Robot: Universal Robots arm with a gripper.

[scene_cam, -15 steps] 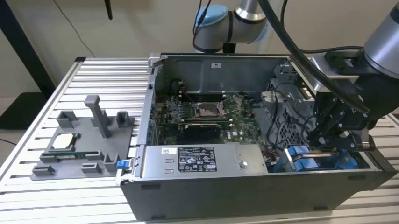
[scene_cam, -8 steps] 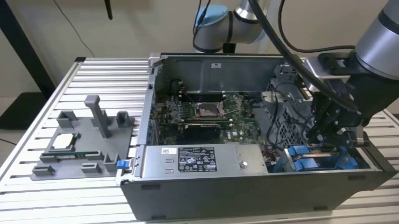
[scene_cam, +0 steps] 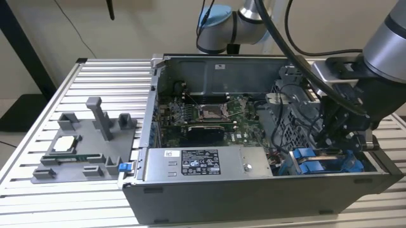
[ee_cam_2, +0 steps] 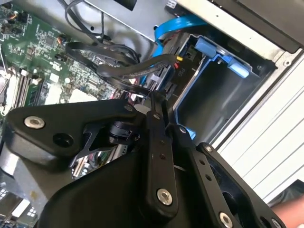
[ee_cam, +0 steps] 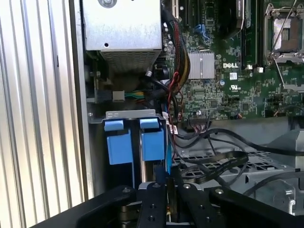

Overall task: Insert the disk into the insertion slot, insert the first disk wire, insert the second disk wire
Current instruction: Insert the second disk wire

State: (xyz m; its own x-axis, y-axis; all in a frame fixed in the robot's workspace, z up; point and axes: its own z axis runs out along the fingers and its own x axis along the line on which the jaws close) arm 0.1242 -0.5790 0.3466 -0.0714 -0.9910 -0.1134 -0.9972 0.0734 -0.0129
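Cables (ee_cam: 209, 142) crowd the drive bay, and that looks like the main hazard: a loop could snag on the gripper (ee_cam: 166, 187) or be dragged loose. The gripper hangs low over the bay in the open computer case (scene_cam: 254, 199), its fingers drawn close together, apparently pinching something thin there; what it is I cannot tell. The disk's blue carrier (ee_cam: 153, 140) sits down in the slot, its metal body mostly hidden.

The disk (ee_cam: 153, 142) (blue-framed) stands on edge in its bay slot.
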